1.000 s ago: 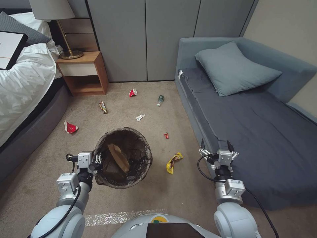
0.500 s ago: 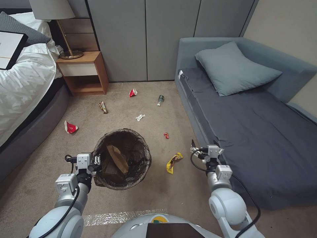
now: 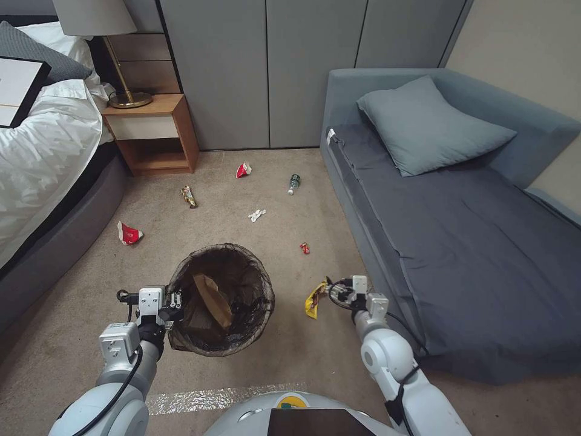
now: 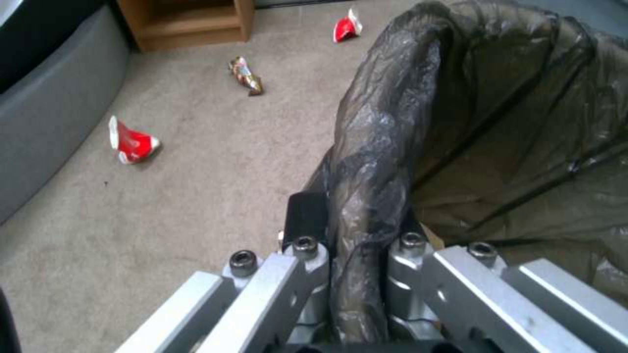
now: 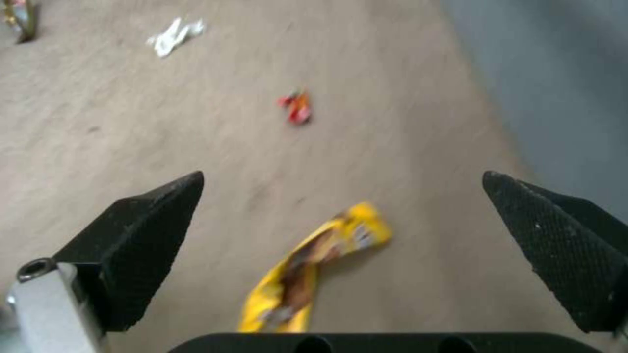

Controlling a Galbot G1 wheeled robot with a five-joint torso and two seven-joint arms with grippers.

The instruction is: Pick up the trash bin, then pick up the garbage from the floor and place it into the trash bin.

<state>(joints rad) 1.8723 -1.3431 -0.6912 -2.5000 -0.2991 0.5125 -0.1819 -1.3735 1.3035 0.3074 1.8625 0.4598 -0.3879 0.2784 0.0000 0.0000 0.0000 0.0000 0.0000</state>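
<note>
Fingers of right gripper spread over yellow wrapper; left gripper pinching trash bin rim; seven litter pieces on floor.

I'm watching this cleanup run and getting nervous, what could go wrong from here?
The left gripper holds the trash bin only by its bag-covered rim, so the thin liner might slip or tear. The right gripper is open above the yellow wrapper, which lies flat on the carpet; the fingers could scrape carpet or pinch only a corner. That arm also works close to the sofa edge and may brush it.
</note>
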